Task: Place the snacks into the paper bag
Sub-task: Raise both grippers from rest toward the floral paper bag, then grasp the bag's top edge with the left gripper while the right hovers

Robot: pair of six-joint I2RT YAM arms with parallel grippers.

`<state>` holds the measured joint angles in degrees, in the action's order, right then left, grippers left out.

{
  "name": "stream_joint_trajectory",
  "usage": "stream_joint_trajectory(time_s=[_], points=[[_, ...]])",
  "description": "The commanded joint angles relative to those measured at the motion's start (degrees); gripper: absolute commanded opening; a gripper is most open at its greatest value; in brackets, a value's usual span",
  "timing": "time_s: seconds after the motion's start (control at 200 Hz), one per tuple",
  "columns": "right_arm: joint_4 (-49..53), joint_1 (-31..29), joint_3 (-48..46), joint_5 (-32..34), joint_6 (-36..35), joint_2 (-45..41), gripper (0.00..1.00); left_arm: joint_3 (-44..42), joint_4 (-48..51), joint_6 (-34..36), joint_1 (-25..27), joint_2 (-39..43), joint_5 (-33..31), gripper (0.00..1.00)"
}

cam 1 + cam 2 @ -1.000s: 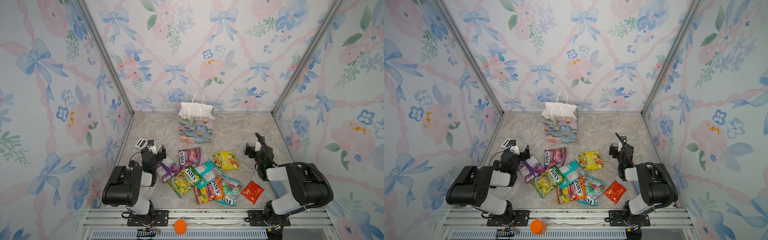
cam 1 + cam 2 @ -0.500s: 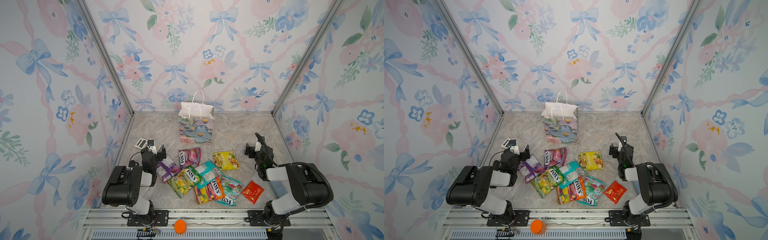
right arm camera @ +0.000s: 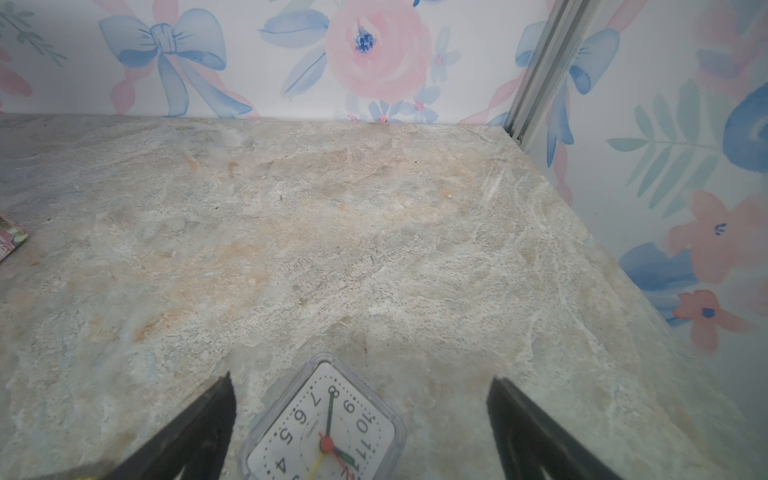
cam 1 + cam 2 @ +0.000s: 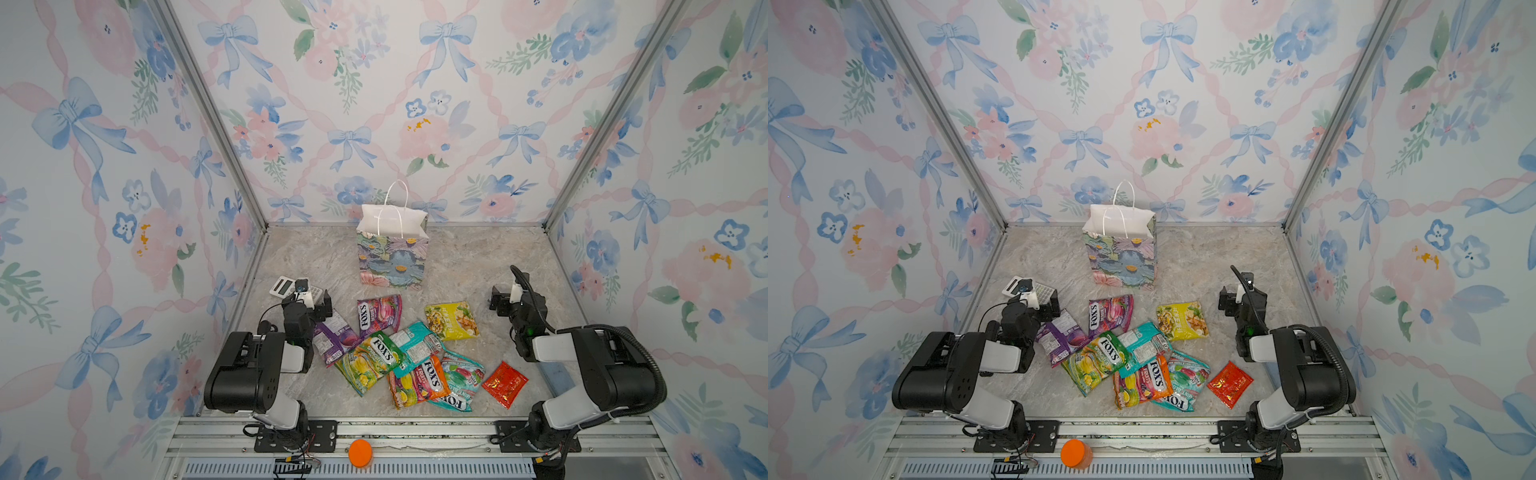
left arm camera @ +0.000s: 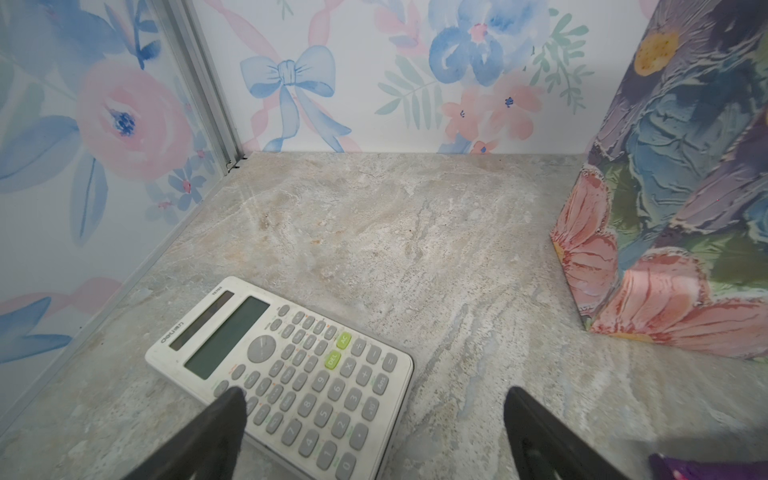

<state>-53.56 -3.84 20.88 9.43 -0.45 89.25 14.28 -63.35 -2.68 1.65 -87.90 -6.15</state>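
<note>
in a top view we see the paper bag (image 4: 392,253) upright near the back wall, with the snacks (image 4: 409,345) strewn in front, apart from it. in the left wrist view our left gripper (image 5: 374,399) gapes wide and empty over a calculator (image 5: 286,374). in the right wrist view our right gripper (image 3: 359,382) gapes wide, a clock (image 3: 328,428) between its fingers, clear of both.

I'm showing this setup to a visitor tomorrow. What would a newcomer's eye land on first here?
Probably the bright heap of snacks spread over the front middle of the table, with the flowered paper bag standing upright behind them. Next, at the sides, the left gripper hangs open over a calculator, and the right gripper hangs open over a small clock.
</note>
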Motion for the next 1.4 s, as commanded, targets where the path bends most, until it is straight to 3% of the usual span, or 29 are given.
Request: stream_joint_trajectory(time_s=[0.0, 0.12, 0.225, 0.3, 0.395, 0.45, 0.51, 0.655, 0.705, 0.77, 0.83, 0.885, 0.95, 0.985, 1.045, 1.115, 1.255, 1.395], points=[[-0.16, -0.28, 0.66, 0.48, 0.05, -0.75, 0.96, 0.75, -0.56, 2.37, 1.17, 0.48, 0.52, 0.98], [3.67, -0.44, 1.46, 0.44, -0.10, -3.63, 0.96, 1.09, 1.94, 3.20, 2.24, 3.13, -0.50, 0.98], [19.75, -0.74, 7.41, 1.30, 0.40, -9.60, 0.97, 3.54, 11.62, 1.83, 2.82, 8.63, -2.92, 0.98], [31.73, -1.63, 13.92, 6.52, 3.85, -12.64, 0.96, 5.28, 18.55, -1.18, 2.83, 13.77, -4.69, 0.98], [41.57, -3.00, 21.35, 7.15, 6.70, -14.85, 0.96, 5.95, 22.21, -5.14, 2.83, 20.82, -4.20, 0.98], [41.48, -3.09, 22.83, 7.16, 12.25, -16.22, 0.96, 6.65, 23.47, -7.27, 2.81, 24.18, -3.85, 0.98], [40.27, -1.42, 22.42, 6.66, 23.38, -17.69, 0.96, 7.50, 23.87, -10.72, 2.75, 26.97, -4.77, 0.98], [26.81, 6.10, 16.75, -10.83, 30.15, -14.65, 0.96, 9.72, 32.37, -26.39, 2.51, 31.74, -17.32, 0.98], [27.45, 7.17, 17.05, -13.89, 30.89, -13.85, 0.96, 9.29, 32.42, -26.95, 1.98, 32.87, -14.97, 0.98], [35.23, 5.84, 19.66, -10.87, 27.50, -14.59, 0.97, 9.85, 34.11, -27.17, 1.65, 33.88, -11.48, 0.98], [45.42, 0.87, 24.01, 0.75, 20.89, -16.00, 0.97, 11.57, 38.10, -27.04, 1.54, 34.15, -9.88, 0.98], [48.29, -3.25, 25.80, 9.02, 16.56, -16.98, 0.96, 13.40, 42.11, -27.01, 1.51, 34.28, -9.44, 0.98], [47.08, -5.64, 24.86, 16.23, 20.12, -18.07, 0.96, 14.96, 44.24, -26.85, 1.39, 34.70, -8.35, 0.98], [46.28, -4.55, 23.79, 13.97, 22.06, -18.29, 0.96, 15.51, 44.44, -26.74, 1.34, 34.97, -7.49, 0.98], [43.84, 0.37, 22.00, 1.23, 22.75, -17.65, 0.97, 16.94, 44.58, -26.56, 1.21, 35.20, -5.71, 0.97], [41.35, 3.70, 20.49, -6.56, 25.27, -16.83, 0.96, 20.18, 46.55, -25.91, 1.00, 34.81, -3.51, 0.96], [47.85, 1.64, 23.35, -4.63, 22.89, -17.40, 0.96, 31.63, 56.47, -23.74, 0.99, 30.31, 0.77, 0.95], [56.53, -2.34, 28.40, -3.32, 18.98, -16.30, 0.97, 47.11, 69.91, -19.55, 0.99, 19.86, 10.32, 0.90]])
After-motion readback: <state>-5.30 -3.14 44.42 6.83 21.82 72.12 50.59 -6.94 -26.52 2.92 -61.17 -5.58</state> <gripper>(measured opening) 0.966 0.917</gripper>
